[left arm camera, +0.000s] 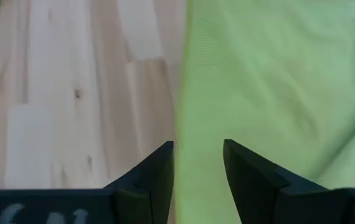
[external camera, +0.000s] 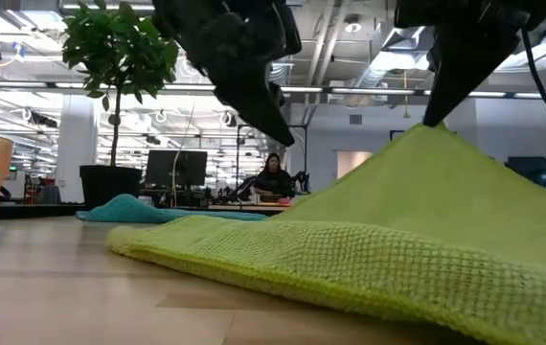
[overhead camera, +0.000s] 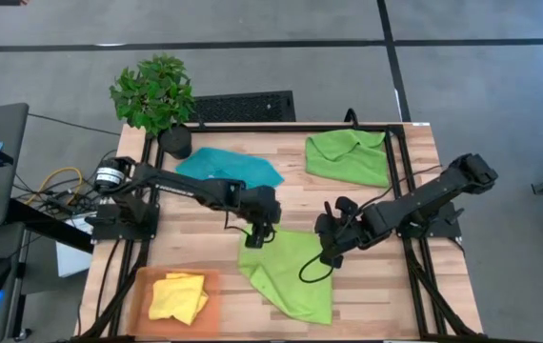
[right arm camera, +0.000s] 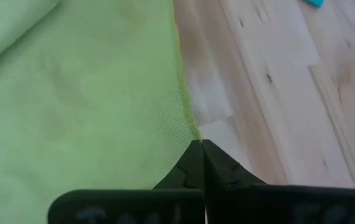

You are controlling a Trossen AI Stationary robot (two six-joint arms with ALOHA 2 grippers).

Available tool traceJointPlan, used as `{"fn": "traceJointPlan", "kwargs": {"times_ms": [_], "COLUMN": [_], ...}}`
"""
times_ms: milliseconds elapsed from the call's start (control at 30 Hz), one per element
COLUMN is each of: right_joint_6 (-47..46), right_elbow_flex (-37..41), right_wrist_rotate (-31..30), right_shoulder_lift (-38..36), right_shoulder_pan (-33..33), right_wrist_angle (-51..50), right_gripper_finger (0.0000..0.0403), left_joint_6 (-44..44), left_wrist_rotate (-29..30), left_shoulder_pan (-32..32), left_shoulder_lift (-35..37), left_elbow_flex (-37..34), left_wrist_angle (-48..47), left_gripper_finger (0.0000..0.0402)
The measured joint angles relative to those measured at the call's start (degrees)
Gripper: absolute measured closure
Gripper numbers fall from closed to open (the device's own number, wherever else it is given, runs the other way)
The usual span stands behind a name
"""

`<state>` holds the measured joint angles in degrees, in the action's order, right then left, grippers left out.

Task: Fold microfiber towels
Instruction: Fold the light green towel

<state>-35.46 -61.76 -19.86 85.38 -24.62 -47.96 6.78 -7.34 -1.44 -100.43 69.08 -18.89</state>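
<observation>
A lime green towel (overhead camera: 291, 274) lies spread on the table's near middle, raised to a peak on its right side (external camera: 428, 134). My right gripper (overhead camera: 331, 253) is shut on that raised part. My left gripper (overhead camera: 258, 234) is open just above the towel's far left edge (left arm camera: 184, 124), clear of it in the low view (external camera: 278, 129). A second lime green towel (overhead camera: 348, 157) lies crumpled at the far right. A teal towel (overhead camera: 229, 169) lies at the far middle. A yellow towel (overhead camera: 178, 296) lies bunched on the orange tray (overhead camera: 212, 286). My right gripper pinches the lime green towel at a corner of its right edge (right arm camera: 192, 134) between its two shut fingertips. The fingers come from above, pointing down. That corner is lifted off the table and the cloth slopes from it like a tent (external camera: 369, 220); the rest lies on the wood.
A potted plant (overhead camera: 154, 95) stands at the table's far left corner. Black frame rails (overhead camera: 407, 191) run along the table's sides. Bare wood (overhead camera: 195, 229) shows between the teal towel and the tray. A person (external camera: 273, 177) sits in the room behind.
</observation>
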Motion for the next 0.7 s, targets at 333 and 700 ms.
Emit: {"fn": "traceJointPlan", "kwargs": {"times_ms": [333, 700], "right_joint_6": [-0.27, -0.62], "right_elbow_flex": [0.00, -0.02], "right_wrist_rotate": [-0.02, 0.06], "right_shoulder_lift": [0.06, 0.04], "right_shoulder_pan": [0.37, 0.82], "right_wrist_angle": [0.01, 0.41], "right_gripper_finger": [0.0396, 0.0396], "left_joint_6": [1.90, 3.22], "left_wrist_rotate": [-6.95, -16.99], "left_shoulder_pan": [4.07, 7.73], "left_shoulder_lift": [-8.00, -12.26], "left_elbow_flex": [0.29, 0.72], "left_wrist_angle": [7.46, 11.73], "left_gripper_finger": [0.0272, 0.0272]}}
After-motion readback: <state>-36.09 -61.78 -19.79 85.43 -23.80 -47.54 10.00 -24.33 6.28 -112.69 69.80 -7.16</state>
